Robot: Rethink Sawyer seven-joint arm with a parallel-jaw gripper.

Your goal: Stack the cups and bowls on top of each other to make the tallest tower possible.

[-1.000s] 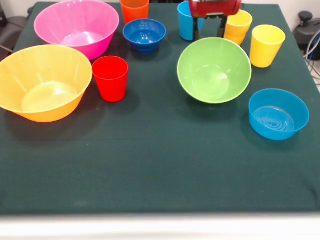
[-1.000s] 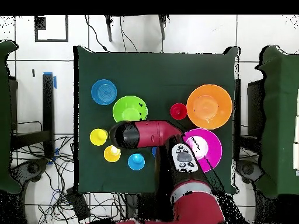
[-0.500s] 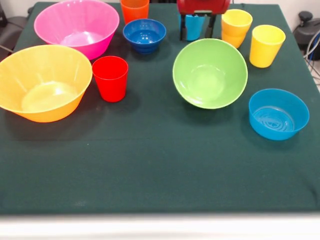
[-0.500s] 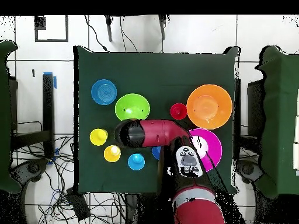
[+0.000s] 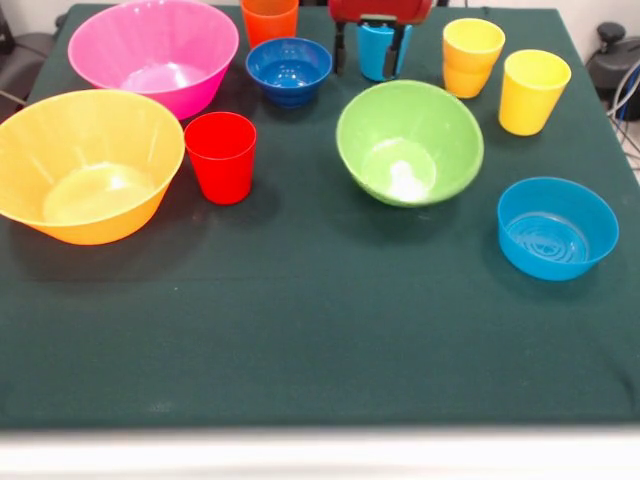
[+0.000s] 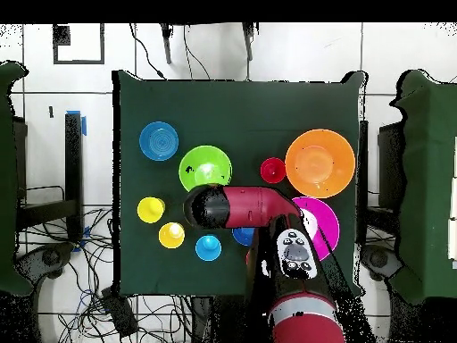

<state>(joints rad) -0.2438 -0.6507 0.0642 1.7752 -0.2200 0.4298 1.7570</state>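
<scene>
My gripper (image 5: 370,48) hangs open at the table's far side, just behind the far rim of the green bowl (image 5: 410,140). The light blue cup (image 5: 375,50) shows between its fingers but stands farther back (image 6: 208,247). The red cup (image 5: 222,155), orange cup (image 5: 270,18) and two yellow cups (image 5: 472,55) (image 5: 532,90) stand singly. The pink bowl (image 5: 150,50), yellow-orange bowl (image 5: 85,165), dark blue bowl (image 5: 289,68) and light blue bowl (image 5: 556,225) also stand apart. No tower is in view. In the overhead view the arm's head (image 6: 207,207) hides the gripper.
The dark green cloth (image 5: 320,330) covers the table, with open room along its near half. In the overhead view the arm (image 6: 259,207) covers part of the dark blue bowl and the pink bowl (image 6: 323,225).
The gripper has moved left in the front view, from near the yellow cup to in front of the light blue cup. The green bowl has shifted left with it and now sits more level.
</scene>
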